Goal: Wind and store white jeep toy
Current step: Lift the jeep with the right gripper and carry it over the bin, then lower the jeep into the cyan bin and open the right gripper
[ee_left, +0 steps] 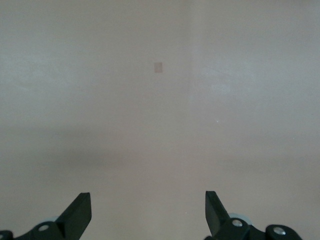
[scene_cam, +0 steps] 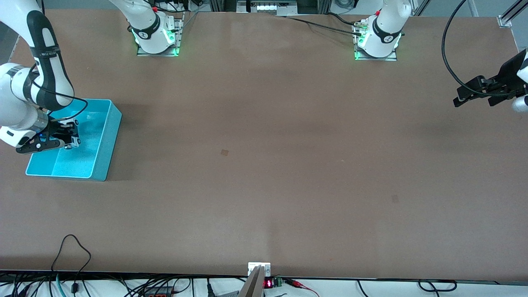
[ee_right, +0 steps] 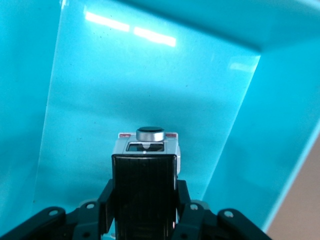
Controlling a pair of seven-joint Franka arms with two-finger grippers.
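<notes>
Grippers stood at either end of the brown desk (scene_cam: pixel 264 165). The right gripper (scene_cam: pixel 72 138) hung over the inside of the turquoise bin (scene_cam: pixel 108 140), which sat at the right arm's end of the desk. It was clenched on the white jeep toy (ee_right: pixel 147 150): in the right wrist view the toy's black body stood between the two dark fingers, and past the black part showed the toy's white end with a small window and a round silver, dark-topped knob (ee_right: pixel 150 133) on it. The bin's floor and walls filled most of the rest of that view. Whether the toy touched the bin's floor could not be told.

The left gripper (scene_cam: pixel 474 94) waited over the left arm's end of the desk, at the edge of the front view. Its fingers (ee_left: pixel 77 216) were spread wide apart and held nothing; in the left wrist view only bare desk lay between them, with one small darker square patch (ee_left: pixel 158 67) on the surface farther off.
</notes>
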